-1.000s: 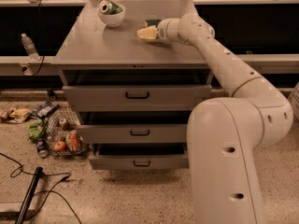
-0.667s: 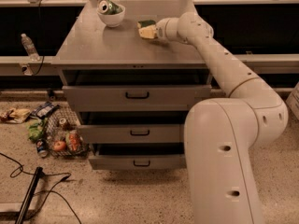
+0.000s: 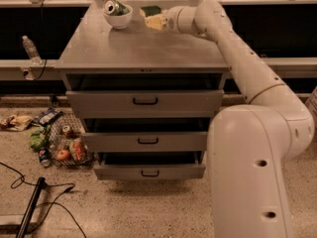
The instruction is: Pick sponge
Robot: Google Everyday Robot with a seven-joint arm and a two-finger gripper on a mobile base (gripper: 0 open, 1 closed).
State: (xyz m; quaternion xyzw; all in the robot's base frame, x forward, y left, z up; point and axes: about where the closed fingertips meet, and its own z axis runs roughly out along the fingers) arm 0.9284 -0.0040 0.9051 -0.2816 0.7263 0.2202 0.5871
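The sponge (image 3: 150,10) shows as a small dark green patch above the grey cabinet top (image 3: 133,51), just right of the white bowl (image 3: 118,20). My gripper (image 3: 156,22) is at the end of the white arm that reaches in from the right. It sits right against the sponge's front side, with pale yellow showing where the two meet. The gripper holds the sponge. A green can (image 3: 114,7) lies in the bowl.
The cabinet has three drawers (image 3: 144,101), each pulled slightly out. A water bottle (image 3: 29,48) stands on a ledge at the left. Snack bags, cans and fruit (image 3: 59,145) lie on the floor at the left, with a black cable (image 3: 29,207) nearby.
My gripper has risen a little above the cabinet top, and the green patch now shows just behind it.
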